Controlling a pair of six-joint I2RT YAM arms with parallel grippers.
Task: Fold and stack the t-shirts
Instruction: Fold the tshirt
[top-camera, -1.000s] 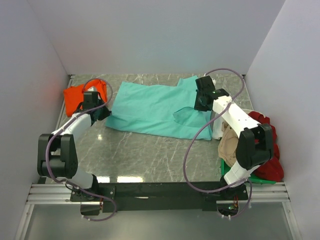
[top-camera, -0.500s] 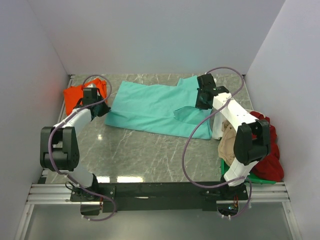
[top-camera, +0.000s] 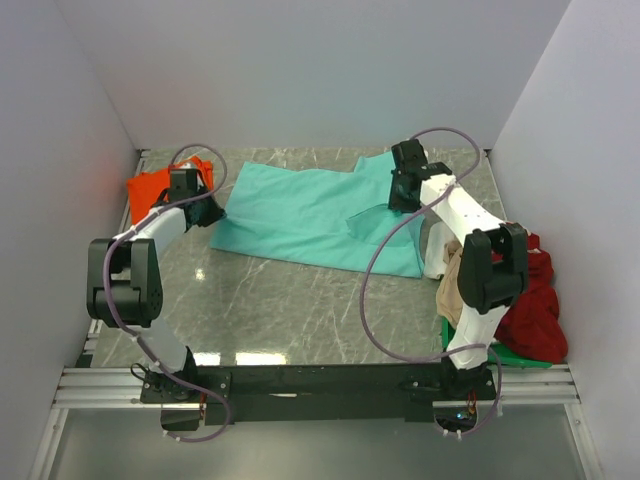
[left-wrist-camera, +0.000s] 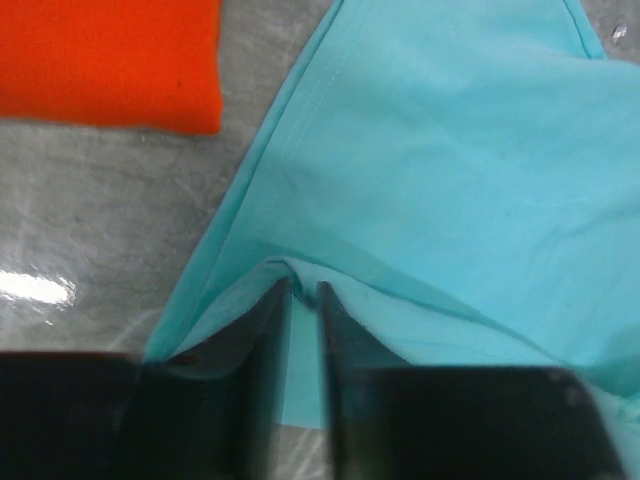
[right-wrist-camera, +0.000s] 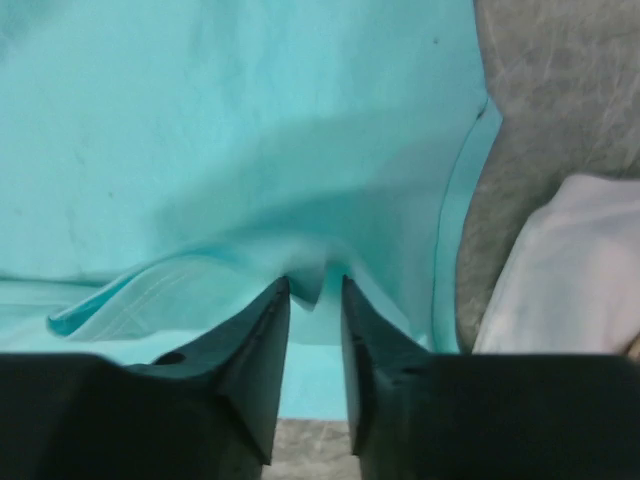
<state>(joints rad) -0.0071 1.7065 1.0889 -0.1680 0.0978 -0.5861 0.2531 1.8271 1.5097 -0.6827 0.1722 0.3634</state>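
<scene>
Teal t-shirt (top-camera: 300, 215) lies spread across the far part of the tabletop (top-camera: 300, 310), in the upper middle of the overhead view. The left end effector (top-camera: 205, 212) sits at its left edge and the right end effector (top-camera: 403, 190) near its upper right corner. In each wrist view the fingers stand slightly apart, low against the cloth, with a small ridge of teal fabric between the tips. Whether either pair still bites that ridge cannot be told.

The orange t-shirt (top-camera: 150, 195) lies folded in the upper left, just beside the left arm's end. A heap of dark red (top-camera: 530, 310), beige (top-camera: 458, 285) and white (top-camera: 435, 255) shirts waits at the right edge.

The step looks like setting this spread shirt down flat before the next fold. To do it well, both sides should let go together, so neither drags the cloth askew. Each end effector should then rise straight up off the fabric, not sideways, because a snagged pucker would pull the hem out of line. The left edge lies close to the orange shirt, so any sideways travel there risks disturbing it. Once clear, the ridges at both ends need flattening before a new grasp is chosen.
</scene>
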